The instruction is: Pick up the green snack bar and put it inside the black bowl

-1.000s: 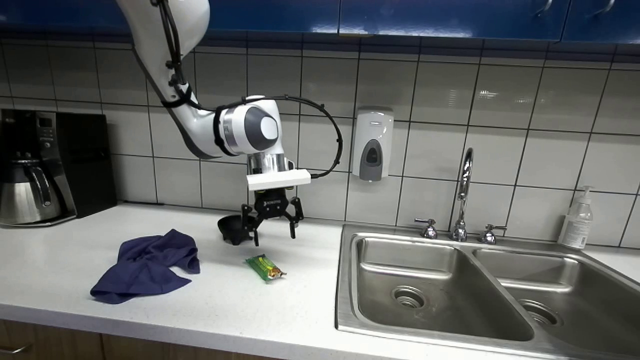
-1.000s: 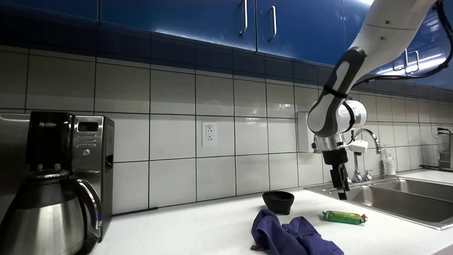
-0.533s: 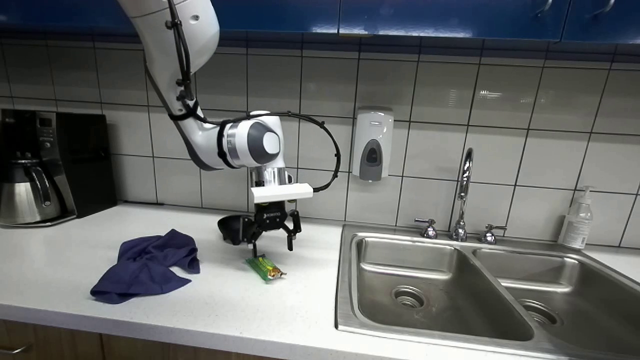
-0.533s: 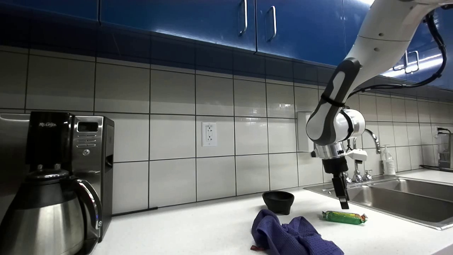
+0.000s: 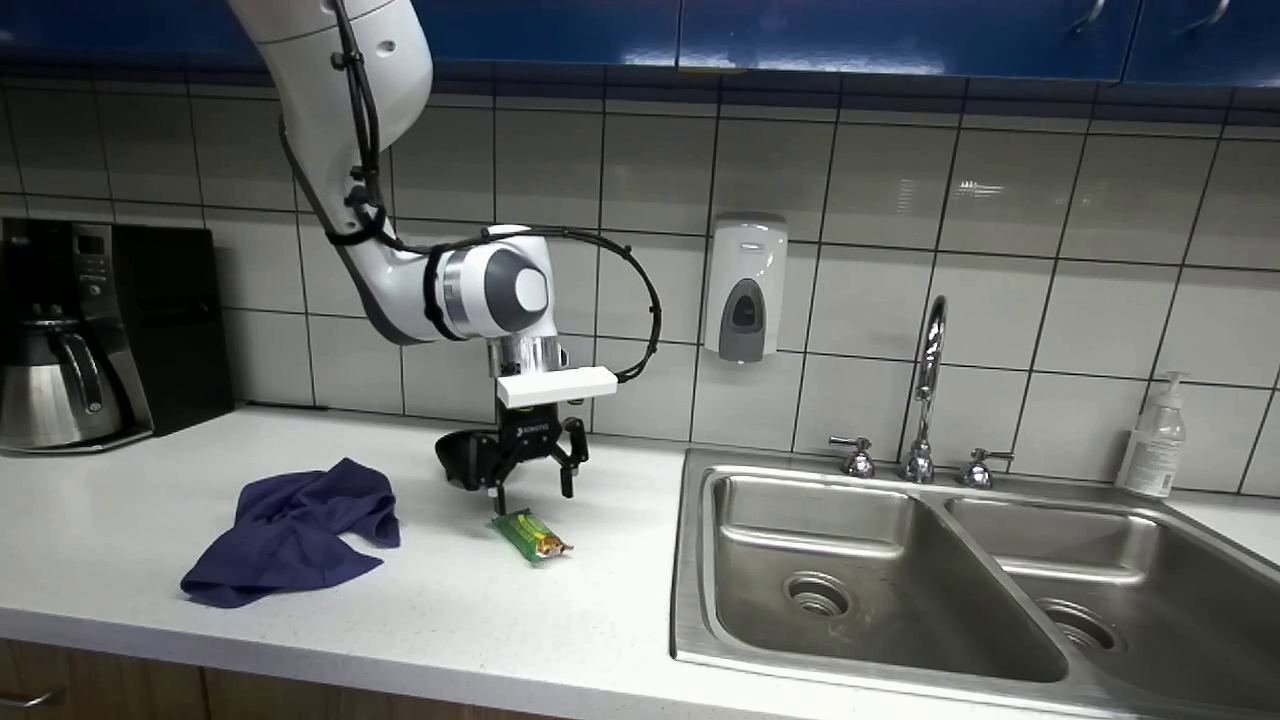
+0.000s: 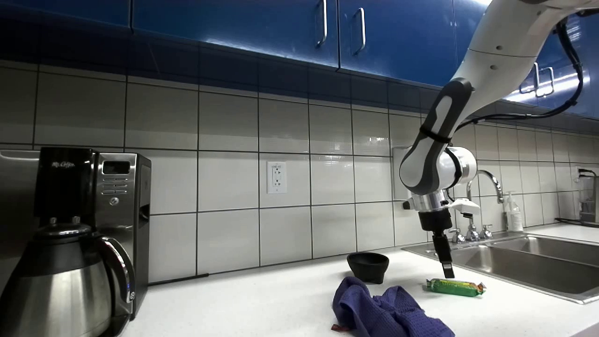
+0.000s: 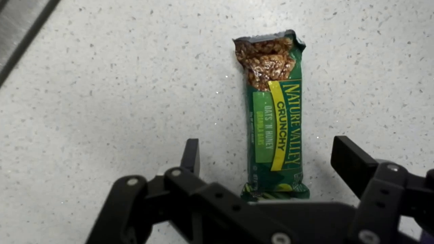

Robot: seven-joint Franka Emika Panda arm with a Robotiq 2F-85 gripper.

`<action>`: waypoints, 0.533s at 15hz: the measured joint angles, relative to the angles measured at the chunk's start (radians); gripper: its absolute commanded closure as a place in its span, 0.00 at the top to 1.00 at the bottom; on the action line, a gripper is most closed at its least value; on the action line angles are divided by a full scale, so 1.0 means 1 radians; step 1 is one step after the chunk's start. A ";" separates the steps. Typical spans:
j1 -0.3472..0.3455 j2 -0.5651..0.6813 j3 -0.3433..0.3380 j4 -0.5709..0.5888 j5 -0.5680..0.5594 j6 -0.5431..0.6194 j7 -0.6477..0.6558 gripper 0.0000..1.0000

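Note:
The green snack bar lies flat on the white counter in both exterior views (image 5: 530, 537) (image 6: 454, 287). In the wrist view the bar (image 7: 278, 118) lies lengthwise with its near end between the spread fingers. My gripper (image 5: 534, 497) is open and empty, pointing down just above and behind the bar; it also shows edge-on in an exterior view (image 6: 448, 271). The fingers do not touch the bar. The small black bowl (image 6: 368, 267) stands upright near the wall; in an exterior view the gripper partly covers the bowl (image 5: 457, 460).
A crumpled purple cloth (image 5: 300, 535) lies on the counter beside the bowl and bar. A double steel sink (image 5: 690, 600) is on the bar's other side. A coffee maker (image 6: 121, 201) stands farther along the counter. A soap dispenser (image 5: 746, 290) hangs on the tiled wall.
My gripper has come down toward the bar, then shifted slightly toward the bowl's side in the last half second. It stays open. The bar, bowl and cloth have not moved.

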State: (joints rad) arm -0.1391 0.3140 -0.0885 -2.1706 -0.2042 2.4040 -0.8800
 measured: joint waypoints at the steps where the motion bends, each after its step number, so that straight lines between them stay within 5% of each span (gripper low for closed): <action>1: 0.000 0.003 0.002 0.000 0.000 0.000 -0.008 1.00; 8: -0.003 0.031 0.003 -0.004 0.001 0.001 -0.028 1.00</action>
State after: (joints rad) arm -0.1424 0.3450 -0.0856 -2.1744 -0.2029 2.4055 -0.9084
